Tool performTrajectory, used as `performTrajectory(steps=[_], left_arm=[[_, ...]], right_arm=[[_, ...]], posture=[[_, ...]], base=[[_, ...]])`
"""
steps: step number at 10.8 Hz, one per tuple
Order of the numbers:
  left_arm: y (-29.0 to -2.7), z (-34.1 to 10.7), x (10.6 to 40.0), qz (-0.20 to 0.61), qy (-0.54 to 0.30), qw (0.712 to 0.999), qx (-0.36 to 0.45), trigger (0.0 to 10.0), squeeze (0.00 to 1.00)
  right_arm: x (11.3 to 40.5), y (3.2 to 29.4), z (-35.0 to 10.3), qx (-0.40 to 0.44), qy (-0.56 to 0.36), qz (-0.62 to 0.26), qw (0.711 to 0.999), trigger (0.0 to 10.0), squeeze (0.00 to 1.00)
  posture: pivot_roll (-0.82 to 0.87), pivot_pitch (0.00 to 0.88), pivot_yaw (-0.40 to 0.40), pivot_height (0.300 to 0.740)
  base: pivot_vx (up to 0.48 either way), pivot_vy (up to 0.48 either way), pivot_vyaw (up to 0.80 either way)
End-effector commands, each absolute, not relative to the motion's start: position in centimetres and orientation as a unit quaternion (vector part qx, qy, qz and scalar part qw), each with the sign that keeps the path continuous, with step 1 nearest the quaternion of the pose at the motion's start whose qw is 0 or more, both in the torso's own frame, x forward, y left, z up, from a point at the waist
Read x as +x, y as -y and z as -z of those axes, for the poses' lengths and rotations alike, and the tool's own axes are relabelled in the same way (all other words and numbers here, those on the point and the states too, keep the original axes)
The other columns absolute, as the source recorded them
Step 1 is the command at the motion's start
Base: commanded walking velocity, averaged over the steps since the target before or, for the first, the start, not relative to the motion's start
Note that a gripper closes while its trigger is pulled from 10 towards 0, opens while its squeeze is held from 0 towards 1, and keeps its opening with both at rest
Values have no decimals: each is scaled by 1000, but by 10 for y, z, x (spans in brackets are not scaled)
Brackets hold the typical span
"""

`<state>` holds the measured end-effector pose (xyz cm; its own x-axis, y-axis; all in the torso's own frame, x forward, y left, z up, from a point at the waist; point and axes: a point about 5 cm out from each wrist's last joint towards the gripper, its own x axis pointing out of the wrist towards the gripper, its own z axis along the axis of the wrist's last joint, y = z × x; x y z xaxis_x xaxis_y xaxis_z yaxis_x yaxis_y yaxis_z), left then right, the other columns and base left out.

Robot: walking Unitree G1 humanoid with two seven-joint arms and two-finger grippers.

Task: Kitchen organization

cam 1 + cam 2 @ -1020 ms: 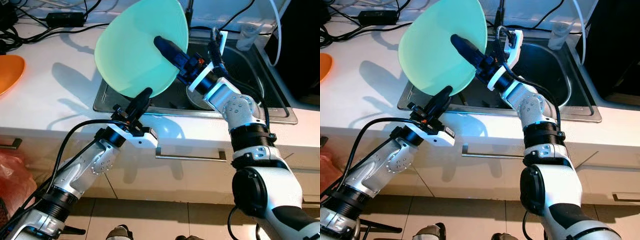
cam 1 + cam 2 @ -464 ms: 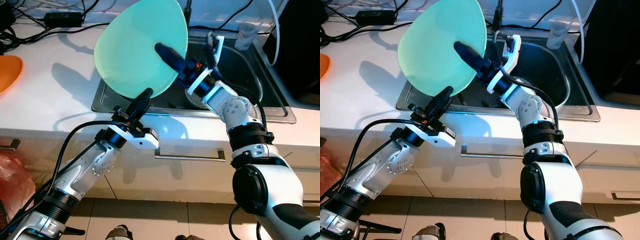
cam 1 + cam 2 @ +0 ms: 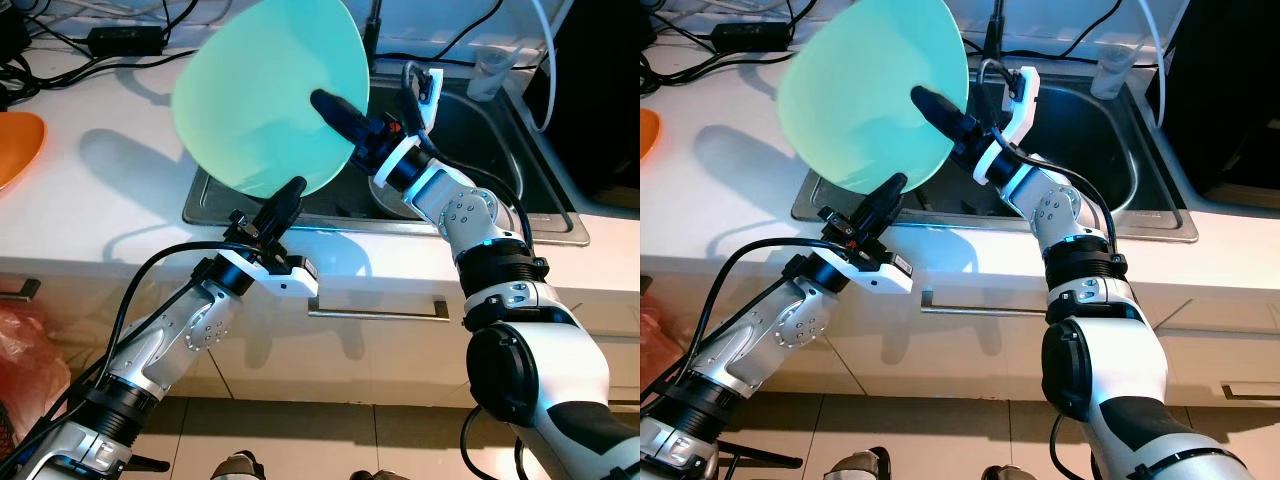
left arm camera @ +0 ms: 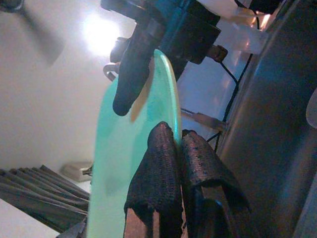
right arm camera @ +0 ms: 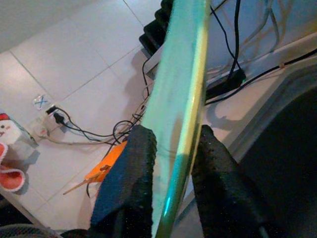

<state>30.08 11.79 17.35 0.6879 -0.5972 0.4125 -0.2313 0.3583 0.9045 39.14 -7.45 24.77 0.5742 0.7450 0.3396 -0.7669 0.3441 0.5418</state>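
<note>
A large pale green plate (image 3: 260, 100) is held on edge in the air over the counter and the left end of the steel sink (image 3: 505, 140). My left gripper (image 3: 293, 190) is shut on its lower rim from below; in the left wrist view the fingers (image 4: 158, 168) pinch the plate (image 4: 124, 148). My right gripper (image 3: 330, 103) is shut on the right rim, one finger across the near face and the other hidden behind. In the right wrist view the fingers (image 5: 129, 183) straddle the rim of the plate (image 5: 181, 99).
An orange plate (image 3: 15, 145) lies on the white counter at far left. Black cables and a power brick (image 3: 130, 40) run along the back. A clear cup (image 3: 490, 70) stands behind the sink. A drawer handle (image 3: 375, 315) sits below the counter edge.
The plate has swung a little to the left and tilted more toward the counter, still held by both grippers. My right wrist has shifted slightly down.
</note>
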Motion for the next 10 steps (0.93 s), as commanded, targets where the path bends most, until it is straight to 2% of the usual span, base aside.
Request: performTrajectory(steps=[1, 10], left_arm=[[-110, -150, 293, 172, 351, 734, 556, 0, 0], [-109, -152, 294, 159, 354, 733, 559, 0, 0]], right_arm=[[394, 78, -242, 330, 5, -443, 834, 0, 0], [395, 80, -237, 316, 1, -437, 842, 0, 0]], posture=[[61, 159, -60, 740], [55, 157, -62, 740]], base=[[0, 0, 0], [0, 0, 0]])
